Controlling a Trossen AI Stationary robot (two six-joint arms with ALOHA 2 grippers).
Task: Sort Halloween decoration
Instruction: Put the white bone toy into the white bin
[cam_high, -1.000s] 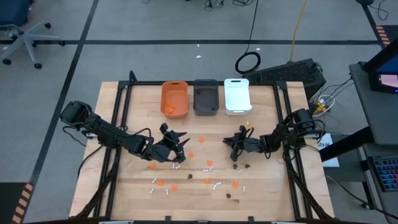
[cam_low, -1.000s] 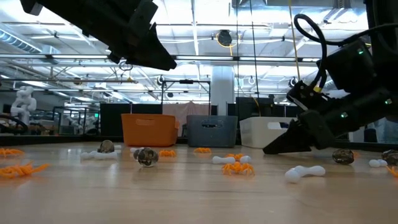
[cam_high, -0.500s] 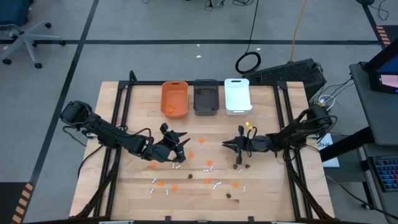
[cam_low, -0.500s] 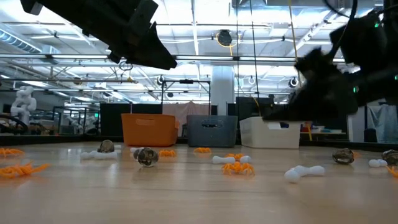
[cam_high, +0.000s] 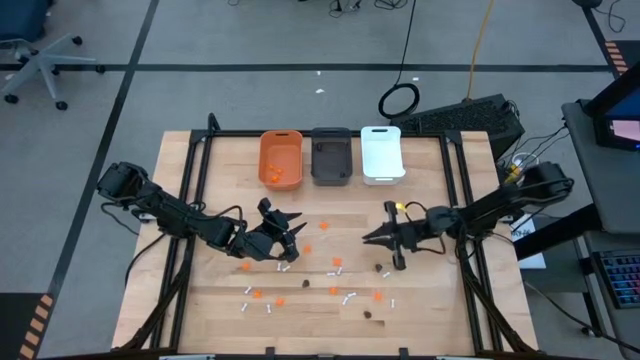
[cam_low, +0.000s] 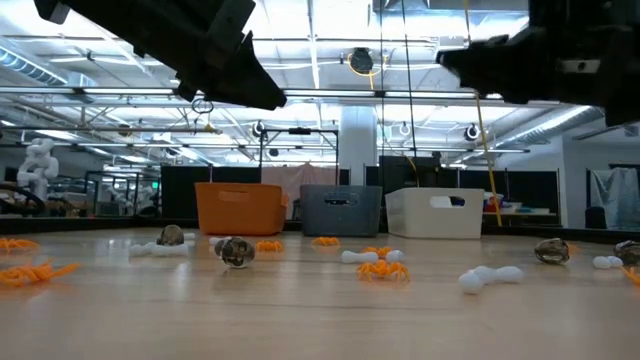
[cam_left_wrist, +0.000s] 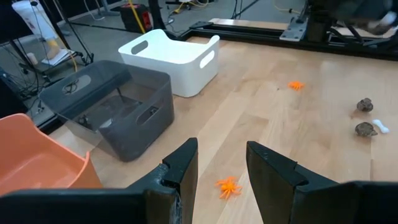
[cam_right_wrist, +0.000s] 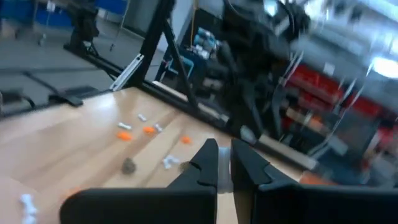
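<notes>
The right gripper hovers above the desk near its centre, fingers nearly closed with only a thin gap showing in the right wrist view, and whether a piece is pinched between them cannot be told. The left gripper hangs at about 9 o'clock from it, released, its fingers apart over an orange piece. The Halloween decoration lies scattered at about 6 o'clock from the bins: orange blobs, dark lumps and white sticks, with some orange bits already in the orange bin, which stands beside the grey bin and white bin at 12 o'clock. The main risk looks like a missed or slipping pinch, since the pieces are tiny and light, so a finger landing off-centre could flick one away or off the edge. A descent near clustered pieces could also grab two kinds together, and a release over the neighbouring bins could drop a piece in the wrong one
</notes>
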